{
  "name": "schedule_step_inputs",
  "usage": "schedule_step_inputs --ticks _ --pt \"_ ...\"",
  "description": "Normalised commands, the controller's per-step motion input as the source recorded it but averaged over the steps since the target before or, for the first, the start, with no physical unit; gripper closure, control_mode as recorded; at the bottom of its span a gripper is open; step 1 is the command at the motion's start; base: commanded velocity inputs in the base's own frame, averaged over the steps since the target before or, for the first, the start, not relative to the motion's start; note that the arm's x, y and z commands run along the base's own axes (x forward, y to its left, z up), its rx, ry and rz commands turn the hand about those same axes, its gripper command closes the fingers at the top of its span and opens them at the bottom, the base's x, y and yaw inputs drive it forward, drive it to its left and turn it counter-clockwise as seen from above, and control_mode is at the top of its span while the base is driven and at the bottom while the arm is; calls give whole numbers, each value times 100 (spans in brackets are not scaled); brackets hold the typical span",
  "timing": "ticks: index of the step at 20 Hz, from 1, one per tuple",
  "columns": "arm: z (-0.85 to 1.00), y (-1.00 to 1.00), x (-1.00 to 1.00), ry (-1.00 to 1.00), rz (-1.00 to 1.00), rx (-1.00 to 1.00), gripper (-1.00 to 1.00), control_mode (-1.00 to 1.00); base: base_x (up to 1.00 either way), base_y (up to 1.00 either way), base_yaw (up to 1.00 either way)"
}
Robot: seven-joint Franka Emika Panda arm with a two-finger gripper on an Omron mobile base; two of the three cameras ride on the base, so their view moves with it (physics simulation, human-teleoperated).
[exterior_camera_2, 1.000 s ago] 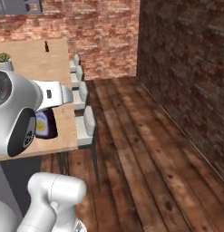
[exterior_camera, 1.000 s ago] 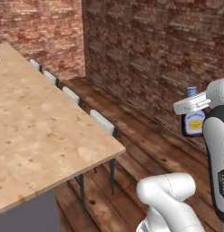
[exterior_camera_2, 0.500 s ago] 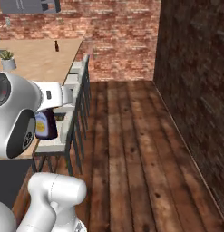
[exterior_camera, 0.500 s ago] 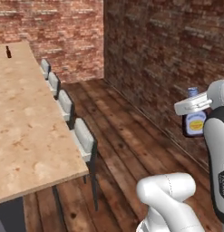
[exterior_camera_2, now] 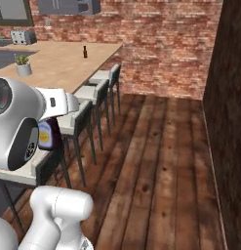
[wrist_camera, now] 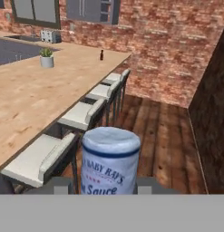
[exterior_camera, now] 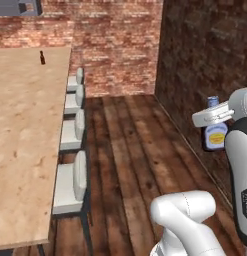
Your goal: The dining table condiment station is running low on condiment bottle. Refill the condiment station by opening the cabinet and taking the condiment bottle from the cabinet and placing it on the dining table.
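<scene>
My gripper (exterior_camera: 214, 125) is shut on the condiment bottle (exterior_camera: 215, 136), a dark bulbous bottle with a bluish cap and a cream label, held upright in the air over the wooden floor. From the right base the bottle (exterior_camera_2: 47, 136) peeks out behind the white hand. In the hand view it (wrist_camera: 110, 158) stands between the two finger tips of the gripper (wrist_camera: 109, 186). The dining table (exterior_camera: 25, 125), long with a beige mottled top, lies to the left, apart from the bottle; it also runs along the left (exterior_camera_2: 63, 66) (wrist_camera: 36, 97). The dark grey cabinet (wrist_camera: 93, 9) hangs on the far wall.
Grey-seated stools (exterior_camera: 75, 130) line the table's near side. A slim dark bottle (exterior_camera: 42, 57) stands at the table's far end, and a potted plant (wrist_camera: 46, 58) sits further left. A dark brick wall (exterior_camera: 210, 50) closes the right side; wooden floor (exterior_camera_2: 156, 161) lies between.
The whole picture has swung as the base turned: the table now lies along the left and the far brick wall faces me. The bottle stays held in the gripper.
</scene>
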Motion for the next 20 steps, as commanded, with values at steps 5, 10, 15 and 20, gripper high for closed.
schedule_step_inputs --ticks 5,10,15,20 --pt "0 0 0 0 0 0 100 100 100 -78 46" --pt "0 0 0 0 0 0 100 100 100 -76 45" --pt "0 0 0 0 0 0 100 100 100 -76 44" --pt "0 0 0 0 0 0 100 100 100 -84 40"
